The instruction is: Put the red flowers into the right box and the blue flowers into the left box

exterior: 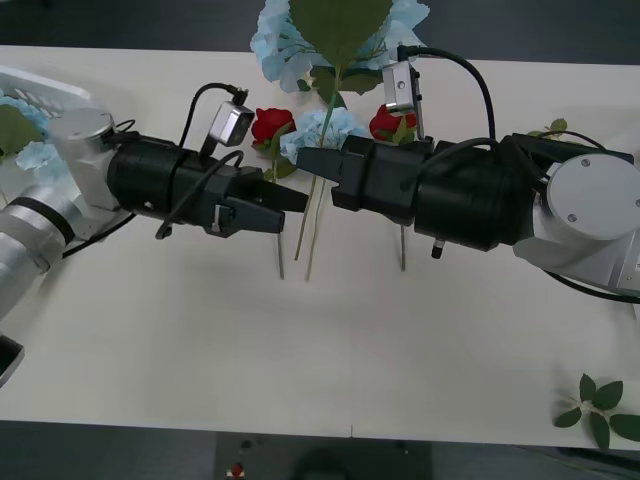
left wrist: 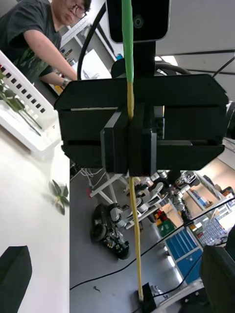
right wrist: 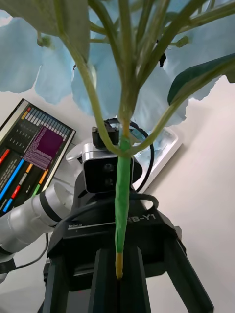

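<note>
Gripping 1 blue flower [exterior: 335,35] by its stem above the table's middle, the right gripper [exterior: 312,162] faces the open left gripper [exterior: 290,205], while 2 red flowers [exterior: 272,124] lie unsorted near them.

The near half of the tabletop [exterior: 300,380] is open and a gripper could pass there freely; only a leaf sprig [exterior: 600,405] lies at the near right corner. In the middle the two arms meet tip to tip; the right gripper [exterior: 312,160] is closed on a thin stem [left wrist: 131,105], and the left gripper [exterior: 290,205], with fingers apart, is just beside it, so little room is between them. Behind them the far edge is crowded; two red flowers [exterior: 272,124], the blue flowers [exterior: 300,40] and several stems lie close together. The left box [exterior: 40,95] occupies the far left corner, partly behind the left arm.
</note>
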